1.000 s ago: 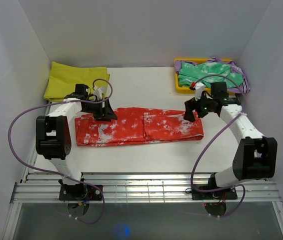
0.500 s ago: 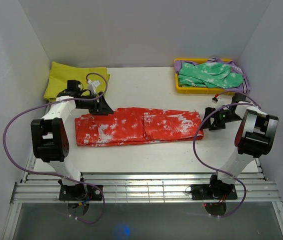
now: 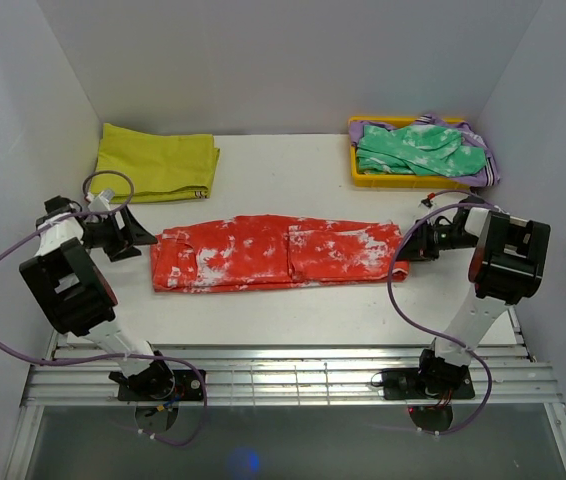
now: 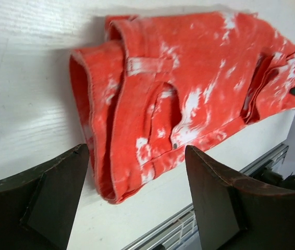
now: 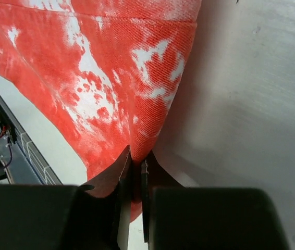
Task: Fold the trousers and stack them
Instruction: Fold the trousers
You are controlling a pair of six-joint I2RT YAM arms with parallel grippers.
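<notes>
Right gripper [image 5: 135,159] was pinched on the 3 o'clock end of the trousers [image 3: 278,252], my left gripper [image 3: 135,237] spread empty off their 9 o'clock end; lengthwise fold looked done mid-table [image 3: 293,170], with crosswise folds and stacking left.

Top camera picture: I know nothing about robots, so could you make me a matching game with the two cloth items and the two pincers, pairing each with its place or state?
Things:
1. trousers
2. yellow cloth
3. left pincer
4. right pincer

Places or states:
A. open, just off the trousers' left end
B. folded at the far left corner of the table
C. shut on the trousers' edge
D. laid long across the middle of the table

Pairs: 1-D, 2-B, 3-A, 4-C
</notes>
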